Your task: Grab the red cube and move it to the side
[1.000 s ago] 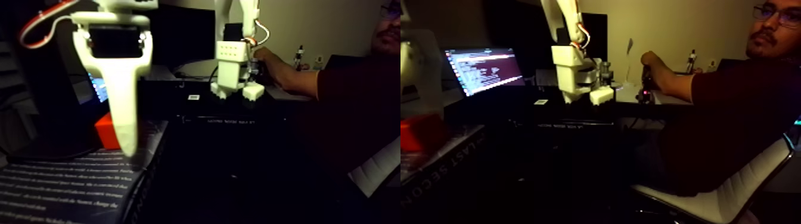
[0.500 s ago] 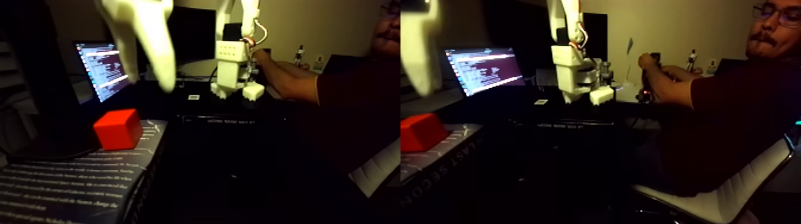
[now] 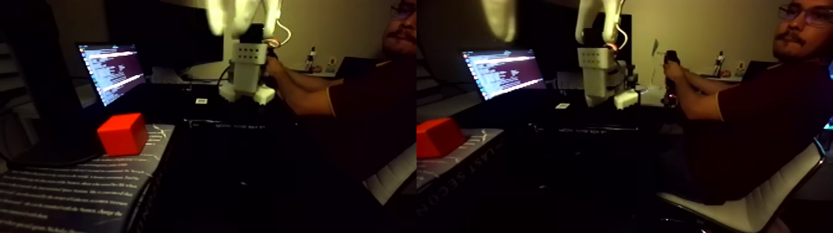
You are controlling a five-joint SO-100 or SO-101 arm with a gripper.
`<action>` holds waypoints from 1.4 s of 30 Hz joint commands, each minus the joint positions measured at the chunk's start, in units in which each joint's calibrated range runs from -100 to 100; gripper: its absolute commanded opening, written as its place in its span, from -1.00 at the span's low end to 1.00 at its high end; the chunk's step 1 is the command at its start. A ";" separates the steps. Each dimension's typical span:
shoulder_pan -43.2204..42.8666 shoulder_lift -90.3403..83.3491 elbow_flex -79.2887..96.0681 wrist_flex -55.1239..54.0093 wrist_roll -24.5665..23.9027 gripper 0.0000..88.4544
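Note:
The picture holds two nearly equal side-by-side halves. The red cube point(image 3: 122, 134) sits on a dark printed book cover at the left of the left half, and it is cut by the left border of the right half. My gripper point(image 3: 218, 18) is a blurred white shape at the top edge, high above and to the right of the cube and clear of it. Motion blur hides how its jaws stand. The white arm's base point(image 3: 248, 69) stands at the back of the desk.
The dark book with white text point(image 3: 68, 192) lies under the cube. An open laptop point(image 3: 110, 71) glows behind it. A person point(image 3: 756, 105) sits at the right on a white chair point(image 3: 744, 207), with a hand point(image 3: 672, 73) on a handle near the arm's base.
The gripper rose from beside the cube to the top edge and swung right. The cube stayed on the book. The person's hands shifted at the handle.

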 commanded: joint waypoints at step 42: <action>-16.07 -76.74 78.50 -21.30 -29.37 -0.99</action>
